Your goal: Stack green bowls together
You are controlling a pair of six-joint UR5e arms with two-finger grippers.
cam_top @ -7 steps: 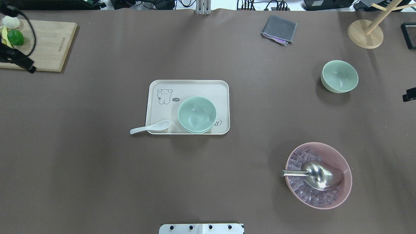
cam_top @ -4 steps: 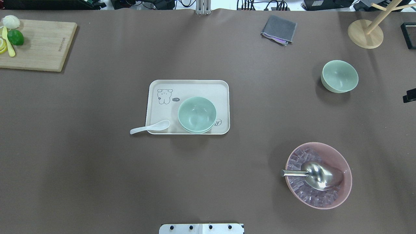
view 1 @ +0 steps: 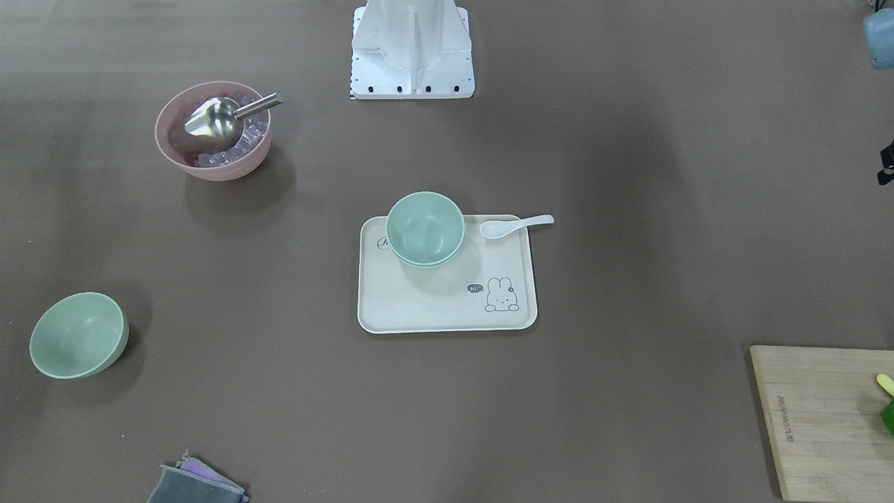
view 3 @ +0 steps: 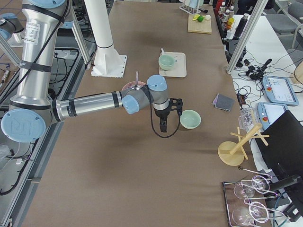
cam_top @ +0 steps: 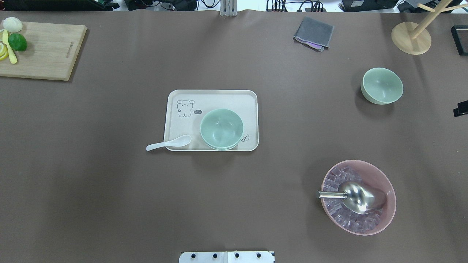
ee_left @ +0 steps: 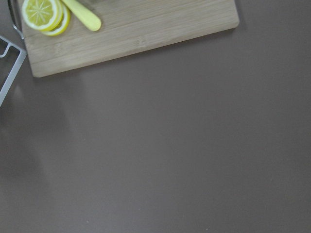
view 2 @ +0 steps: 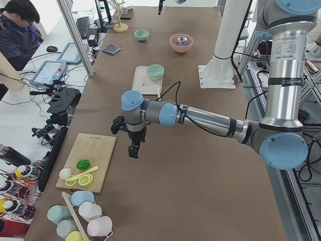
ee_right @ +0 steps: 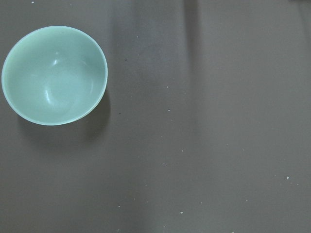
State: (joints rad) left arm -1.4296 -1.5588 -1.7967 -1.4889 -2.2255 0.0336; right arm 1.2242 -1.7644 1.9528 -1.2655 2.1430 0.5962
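Two green bowls [cam_top: 221,128] sit nested on the cream tray [cam_top: 212,98] at the table's middle. The third green bowl [cam_top: 382,86] stands alone at the far right and shows at the upper left of the right wrist view [ee_right: 54,75]. My right gripper [view 3: 163,127] hangs above the table beside this lone bowl, apart from it. My left gripper [view 2: 133,151] hangs over bare table near the cutting board [view 2: 88,155]. I cannot tell whether either gripper is open or shut. Neither wrist view shows fingers.
A pink bowl [cam_top: 380,171] with ice and a metal scoop [cam_top: 360,197] stands at the near right. A white spoon [cam_top: 168,143] rests on the tray's edge. A grey cloth [cam_top: 313,33] and a wooden stand [cam_top: 411,36] lie at the far side.
The left gripper and its cables, over the cutting board one second ago, have moved out of the overhead view to the left. The bowls have not moved.
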